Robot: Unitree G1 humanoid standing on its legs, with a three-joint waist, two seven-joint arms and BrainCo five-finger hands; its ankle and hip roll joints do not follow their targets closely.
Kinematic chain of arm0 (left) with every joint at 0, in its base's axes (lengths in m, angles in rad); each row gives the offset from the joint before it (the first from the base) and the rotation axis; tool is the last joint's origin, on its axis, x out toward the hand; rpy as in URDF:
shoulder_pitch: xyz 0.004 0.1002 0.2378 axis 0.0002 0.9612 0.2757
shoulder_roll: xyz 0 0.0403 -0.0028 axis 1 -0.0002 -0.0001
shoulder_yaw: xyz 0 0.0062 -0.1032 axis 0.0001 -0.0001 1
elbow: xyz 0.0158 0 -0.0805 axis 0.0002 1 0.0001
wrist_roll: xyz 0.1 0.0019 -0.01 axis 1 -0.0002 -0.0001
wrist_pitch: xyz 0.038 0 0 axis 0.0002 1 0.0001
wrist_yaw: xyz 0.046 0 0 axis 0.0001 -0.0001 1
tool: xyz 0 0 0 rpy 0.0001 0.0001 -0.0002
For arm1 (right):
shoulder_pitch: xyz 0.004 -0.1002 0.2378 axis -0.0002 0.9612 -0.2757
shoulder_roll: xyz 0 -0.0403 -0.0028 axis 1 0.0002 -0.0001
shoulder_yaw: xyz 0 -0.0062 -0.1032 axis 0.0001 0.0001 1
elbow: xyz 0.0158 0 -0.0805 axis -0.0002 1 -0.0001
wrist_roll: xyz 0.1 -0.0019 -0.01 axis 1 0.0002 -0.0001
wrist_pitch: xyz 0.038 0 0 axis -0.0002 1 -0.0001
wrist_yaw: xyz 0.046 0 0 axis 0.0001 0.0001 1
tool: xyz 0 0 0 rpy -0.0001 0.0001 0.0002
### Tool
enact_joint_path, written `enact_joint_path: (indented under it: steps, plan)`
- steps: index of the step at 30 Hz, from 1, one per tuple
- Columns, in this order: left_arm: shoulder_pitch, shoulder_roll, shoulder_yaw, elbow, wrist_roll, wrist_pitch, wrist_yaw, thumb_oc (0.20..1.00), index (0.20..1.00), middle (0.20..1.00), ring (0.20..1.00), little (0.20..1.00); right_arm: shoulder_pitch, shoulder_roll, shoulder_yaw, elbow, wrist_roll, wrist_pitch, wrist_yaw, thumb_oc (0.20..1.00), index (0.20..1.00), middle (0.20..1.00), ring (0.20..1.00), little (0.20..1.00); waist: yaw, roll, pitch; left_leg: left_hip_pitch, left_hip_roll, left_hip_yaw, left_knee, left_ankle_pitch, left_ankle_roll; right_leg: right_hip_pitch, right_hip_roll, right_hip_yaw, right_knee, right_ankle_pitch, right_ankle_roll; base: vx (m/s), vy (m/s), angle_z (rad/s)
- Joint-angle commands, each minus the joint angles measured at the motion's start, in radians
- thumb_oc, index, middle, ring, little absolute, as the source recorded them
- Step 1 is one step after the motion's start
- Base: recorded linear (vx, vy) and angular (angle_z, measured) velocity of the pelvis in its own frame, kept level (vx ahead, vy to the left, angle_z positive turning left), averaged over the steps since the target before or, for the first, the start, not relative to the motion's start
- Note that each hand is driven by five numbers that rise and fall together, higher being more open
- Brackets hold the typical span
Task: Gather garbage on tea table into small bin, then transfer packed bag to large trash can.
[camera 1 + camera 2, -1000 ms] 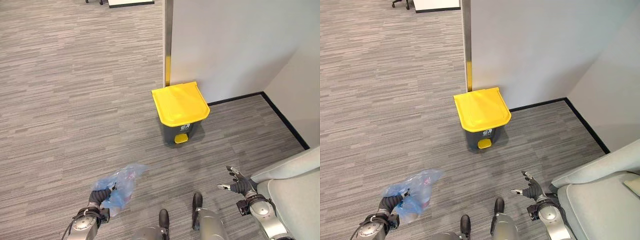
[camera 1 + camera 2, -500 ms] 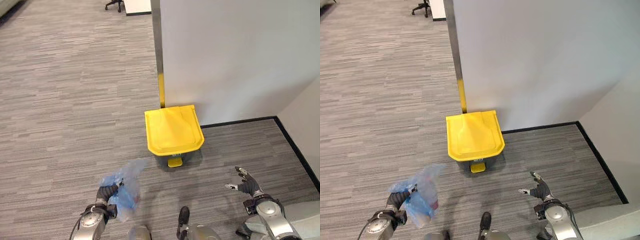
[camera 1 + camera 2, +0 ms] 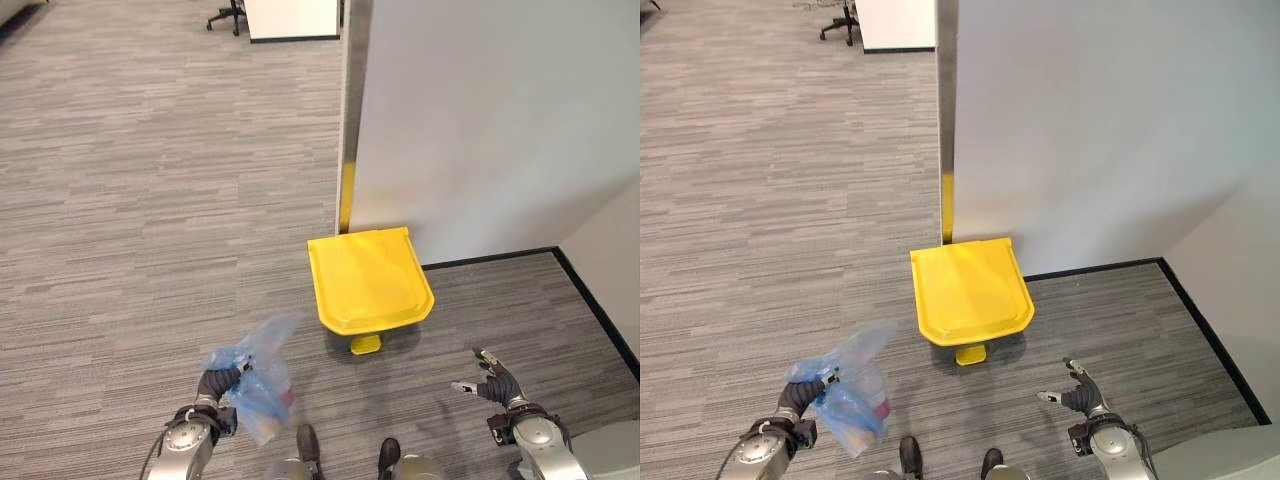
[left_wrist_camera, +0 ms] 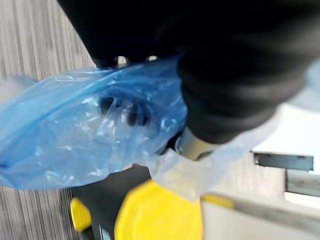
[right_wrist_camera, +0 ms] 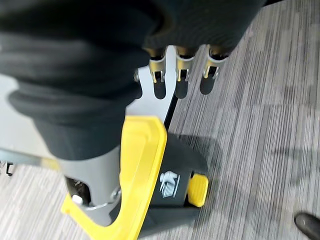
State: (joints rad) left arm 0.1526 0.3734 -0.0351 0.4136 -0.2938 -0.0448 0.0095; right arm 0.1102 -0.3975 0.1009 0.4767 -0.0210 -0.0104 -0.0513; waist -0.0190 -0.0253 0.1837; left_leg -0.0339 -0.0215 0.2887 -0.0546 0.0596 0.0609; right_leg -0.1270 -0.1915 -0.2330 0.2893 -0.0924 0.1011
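L hand (image 3: pixel 218 384) is clenched round the gathered neck of the translucent blue plastic bag of garbage (image 3: pixel 258 383), which hangs off the floor, low at the robot's left. R hand (image 3: pixel 492 376) is held empty, fingers spread. Vs 1 s ago, the dark grey pedal bin w/ closed yellow lid (image 3: pixel 370 279) is seen nearer and more squarely ahead, by the white wall (image 3: pixel 480 120); approx. in reach. Lid likely needs opening next.

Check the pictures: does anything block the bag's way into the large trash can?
Yes: the yellow lid is shut on the trash can. The left hand holds the blue bag; bare floor lies between them.
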Motion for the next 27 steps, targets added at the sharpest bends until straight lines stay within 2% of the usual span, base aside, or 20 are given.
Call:
enact_joint_path:
  steps: [1,5,10,19,24,26,27]
  plan:
    - [0.022,0.022,0.05,-0.048,0.011,-0.05,0.015,0.2,0.2,0.2,0.2,0.2,-0.046,-0.007,-0.014,0.016,-0.007,-0.013,-0.009,1.0,1.0,1.0,1.0,1.0,0.002,-0.006,0.003,-0.006,0.029,-0.079,0.119,-0.137,-0.044,-0.02,0.046,0.044,-0.04,0.037,0.026,0.09,0.045,-0.11]
    - [0.022,0.023,0.053,-0.041,0.005,-0.052,0.019,0.2,0.2,0.2,0.2,0.2,-0.043,-0.004,-0.013,0.031,0.0,-0.015,-0.012,1.0,1.0,1.0,1.0,1.0,-0.007,-0.01,0.008,0.003,0.026,-0.094,0.129,-0.149,-0.045,-0.034,0.06,0.055,-0.08,0.047,0.023,0.09,-0.027,0.02]
    - [0.034,0.014,0.056,-0.037,0.008,-0.05,0.006,0.2,0.2,0.2,0.2,0.2,-0.031,-0.016,-0.029,0.048,0.013,-0.016,-0.015,1.0,1.0,1.0,1.0,1.0,-0.003,-0.028,-0.014,0.011,0.023,-0.109,0.142,-0.165,-0.05,0.028,0.076,0.067,-0.174,0.054,0.013,0.11,-0.073,0.1]
    - [0.04,0.003,0.051,-0.038,-0.001,-0.043,0.005,0.2,0.2,0.2,0.2,0.2,-0.026,-0.028,-0.036,0.042,0.02,-0.018,-0.014,1.0,1.0,1.0,1.0,1.0,0.001,-0.033,-0.026,0.019,0.022,-0.142,0.156,-0.184,-0.053,0.073,0.087,0.072,-0.212,0.047,0.006,0.06,-0.011,-0.01]
    - [0.027,0.014,0.042,-0.036,-0.001,-0.043,0.012,0.2,0.2,0.2,0.2,0.2,-0.038,-0.029,-0.034,0.039,0.017,-0.018,-0.019,1.0,1.0,1.0,1.0,1.0,0.009,-0.038,-0.021,-0.001,0.007,-0.161,0.183,-0.2,-0.047,0.065,0.078,0.079,-0.188,0.043,0.019,0.0,0.081,0.01]
    - [0.027,0.019,0.045,-0.038,0.002,-0.039,0.015,0.2,0.2,0.2,0.2,0.2,-0.037,-0.024,-0.039,0.03,0.013,-0.015,-0.017,1.0,1.0,1.0,1.0,1.0,0.007,-0.033,-0.014,0.001,-0.002,-0.172,0.178,-0.212,-0.036,0.018,0.06,0.086,-0.102,0.058,0.036,0.0,0.143,-0.04]
    - [0.016,0.03,0.046,-0.036,0.006,-0.04,0.02,0.2,0.2,0.2,0.2,0.2,-0.036,-0.021,-0.045,0.024,0.015,-0.016,-0.02,1.0,1.0,1.0,1.0,1.0,0.001,-0.031,0.0,0.006,-0.014,-0.175,0.185,-0.223,-0.024,-0.041,0.048,0.109,0.009,0.088,0.057,0.01,0.144,-0.14]
